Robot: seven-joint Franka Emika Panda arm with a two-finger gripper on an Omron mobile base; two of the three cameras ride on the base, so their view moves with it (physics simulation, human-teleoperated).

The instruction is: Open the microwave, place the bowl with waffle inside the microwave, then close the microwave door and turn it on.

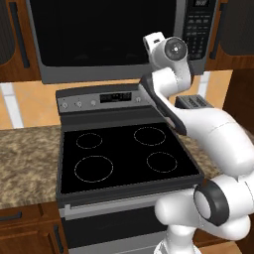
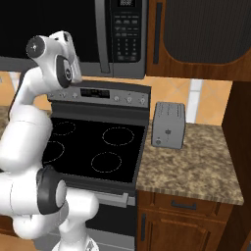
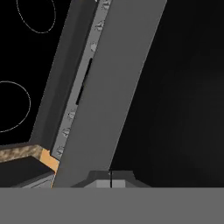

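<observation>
The jaws, pressed together and empty, faced the shut microwave door (image 3: 175, 87) at a slant, near its lower frame above the stove (image 1: 124, 149).

A speckled brown stone desk (image 2: 196, 162) runs along the wall on both sides of a black-topped stove (image 1: 126, 154), which is set into it. On the right stretch a grey toaster (image 2: 168, 125) stands upright near the back edge, just beside the stove. The left stretch (image 1: 27, 158) carries a bare granite top.
</observation>
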